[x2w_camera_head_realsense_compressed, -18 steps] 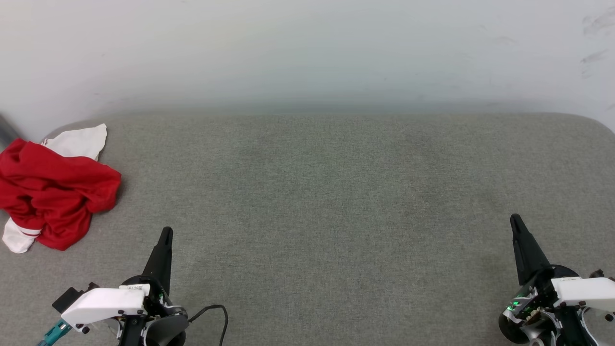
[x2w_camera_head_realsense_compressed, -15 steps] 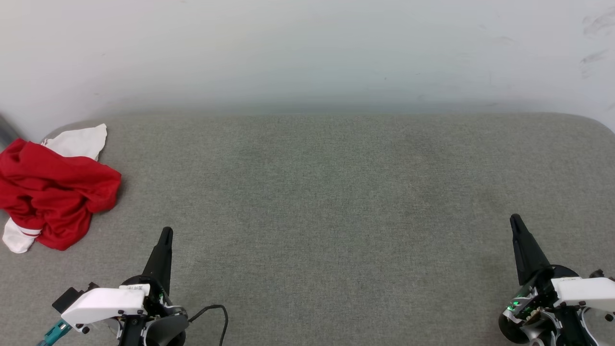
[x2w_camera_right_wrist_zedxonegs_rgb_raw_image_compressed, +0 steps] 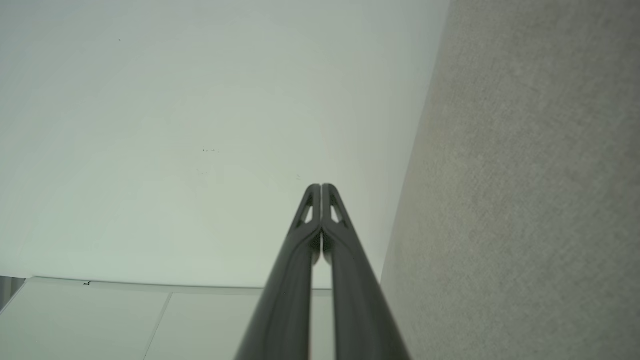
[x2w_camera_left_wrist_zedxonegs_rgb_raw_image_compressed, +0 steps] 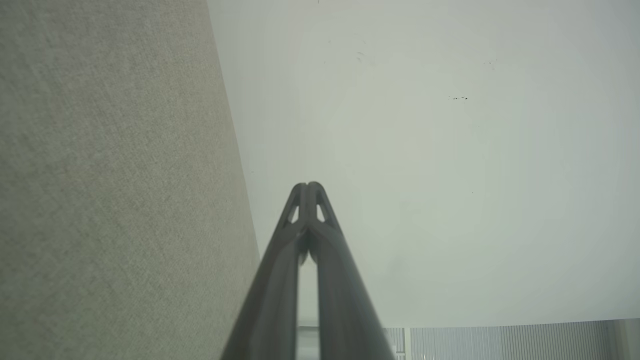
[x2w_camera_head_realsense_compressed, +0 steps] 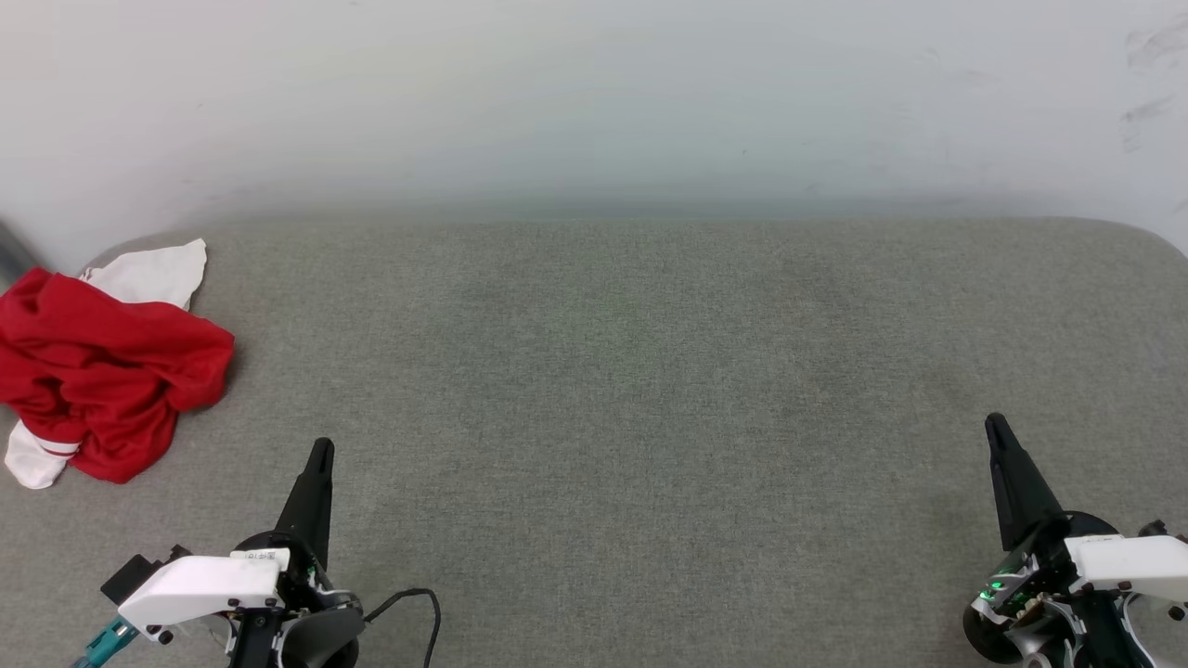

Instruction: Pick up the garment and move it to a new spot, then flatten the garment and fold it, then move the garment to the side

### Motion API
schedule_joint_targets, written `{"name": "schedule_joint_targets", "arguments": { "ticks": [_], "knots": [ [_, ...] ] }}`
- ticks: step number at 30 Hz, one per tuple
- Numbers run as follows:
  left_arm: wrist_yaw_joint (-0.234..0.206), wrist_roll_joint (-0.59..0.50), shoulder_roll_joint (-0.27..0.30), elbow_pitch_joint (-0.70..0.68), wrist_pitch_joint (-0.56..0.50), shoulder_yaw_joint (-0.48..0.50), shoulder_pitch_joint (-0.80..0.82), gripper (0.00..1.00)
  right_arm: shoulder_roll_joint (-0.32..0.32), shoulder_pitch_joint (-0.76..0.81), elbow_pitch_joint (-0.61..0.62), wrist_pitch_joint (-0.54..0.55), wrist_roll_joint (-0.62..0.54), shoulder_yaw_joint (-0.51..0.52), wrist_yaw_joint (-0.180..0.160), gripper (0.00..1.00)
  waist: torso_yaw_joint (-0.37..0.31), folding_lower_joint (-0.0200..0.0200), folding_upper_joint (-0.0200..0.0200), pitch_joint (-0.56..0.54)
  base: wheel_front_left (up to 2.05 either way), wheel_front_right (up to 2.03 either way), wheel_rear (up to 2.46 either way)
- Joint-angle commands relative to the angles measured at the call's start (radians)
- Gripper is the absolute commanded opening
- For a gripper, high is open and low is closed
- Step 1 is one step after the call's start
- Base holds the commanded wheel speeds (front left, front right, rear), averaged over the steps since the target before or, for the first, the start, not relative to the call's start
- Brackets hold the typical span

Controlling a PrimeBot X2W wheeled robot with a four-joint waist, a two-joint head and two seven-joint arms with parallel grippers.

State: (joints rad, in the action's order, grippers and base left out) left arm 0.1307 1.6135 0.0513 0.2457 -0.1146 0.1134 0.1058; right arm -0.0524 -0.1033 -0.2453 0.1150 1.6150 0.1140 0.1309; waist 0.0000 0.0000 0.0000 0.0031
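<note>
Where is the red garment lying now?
In the head view, the garment lies crumpled at the far left of the grey surface, ahead and left of the left gripper.

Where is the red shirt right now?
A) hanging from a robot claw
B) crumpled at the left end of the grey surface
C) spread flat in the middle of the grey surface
B: the garment lies in a bunched heap at the left end of the grey surface, apart from the left gripper.
</note>
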Motion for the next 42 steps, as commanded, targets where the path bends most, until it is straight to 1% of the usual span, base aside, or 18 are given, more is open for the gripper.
{"name": "schedule_joint_targets", "arguments": {
  "ticks": [1, 11, 12, 14, 19, 24, 29, 33, 42],
  "knots": [
    [0.002, -0.002, -0.001, 0.001, -0.002, 0.003, 0.008, 0.0, 0.003, -0.012, -0.001, 0.001, -0.005, 0.0, 0.0, 0.0, 0.0, 0.0, 0.0, 0.0, 0.0, 0.0, 0.0],
    [0.002, -0.002, -0.001, 0.001, -0.002, 0.002, 0.008, 0.0, 0.003, -0.012, -0.001, 0.001, -0.005, 0.0, 0.0, 0.0, 0.0, 0.0, 0.0, 0.0, 0.0, 0.0, 0.0],
    [0.0, 0.0, 0.0, 0.003, 0.0, -0.001, -0.001, 1.0, 0.0, 0.002, -0.002, 0.0, 0.0, 0.0, 0.0, 1.0, 0.0, 0.0, 0.0, 0.0, 0.0, 0.0, 0.0],
    [0.0, 0.0, -0.002, 0.015, 0.002, -0.004, -0.011, 1.0, 0.001, 0.014, -0.017, -0.002, 0.0, -0.002, 0.0, 1.0, 0.0, 0.0, 0.0, 0.0, 0.0, 0.0, 0.0],
    [0.0, -0.015, -0.002, -0.008, 0.028, -0.011, -0.021, 1.0, 0.001, 0.022, -0.013, -0.028, -0.02, -0.008, 0.0, 1.0, -0.001, 0.0, 0.0, 0.001, 0.0, 0.0, 0.0],
    [0.0, -0.067, -0.001, -0.017, 0.053, 0.0, -0.026, 1.0, 0.001, 0.027, -0.004, -0.053, -0.072, -0.003, 0.0, 1.0, -0.002, 0.0, 0.0, 0.001, 0.0, 0.0, 0.0],
    [-0.017, -0.164, -0.001, -0.042, 0.077, 0.003, -0.025, 1.0, 0.001, 0.032, 0.021, -0.076, -0.164, 0.005, 0.0, 1.0, -0.003, 0.0, 0.0, 0.002, 0.0, 0.0, 0.0],
    [-0.041, -0.249, -0.001, -0.072, 0.094, -0.003, -0.027, 1.0, 0.001, 0.038, 0.055, -0.094, -0.273, 0.005, 0.0, 1.0, -0.003, 0.0, 0.0, 0.003, 0.0, 0.0, 0.0],
    [-0.098, -0.45, -0.001, -0.115, 0.131, -0.032, -0.041, 1.0, 0.001, 0.055, 0.113, -0.131, -0.478, 0.001, 0.0, 1.0, -0.003, 0.0, 0.0, 0.006, 0.0, 0.0, 0.0]
  ]
}}
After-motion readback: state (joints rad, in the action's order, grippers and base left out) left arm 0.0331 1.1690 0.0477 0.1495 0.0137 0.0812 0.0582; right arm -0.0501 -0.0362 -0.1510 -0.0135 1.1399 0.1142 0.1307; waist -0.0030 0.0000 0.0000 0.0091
